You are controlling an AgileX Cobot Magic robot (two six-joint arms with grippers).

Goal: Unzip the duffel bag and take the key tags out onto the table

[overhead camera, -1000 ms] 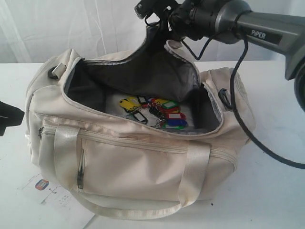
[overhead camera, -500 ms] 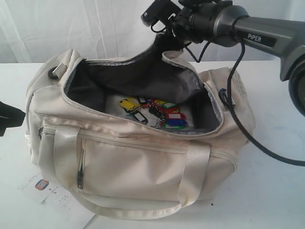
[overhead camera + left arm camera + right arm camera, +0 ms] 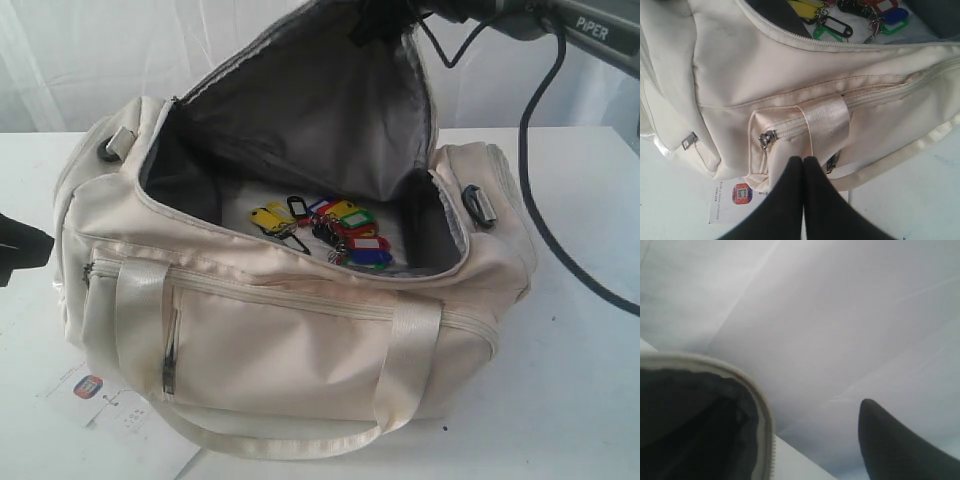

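While my right pincer (image 3: 378,18) hangs open and empty beside the raised flap (image 3: 310,110), the key tags (image 3: 325,233) lie below it on the floor of the duffel bag (image 3: 300,340), bunch running lengthwise (my left pincer (image 3: 803,161), shut and empty, sits outside the front wall, worse placed).

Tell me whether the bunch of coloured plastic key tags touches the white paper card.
Apart. Exterior view: the coloured plastic key tags lie inside the cream duffel bag; the white paper card lies outside it.
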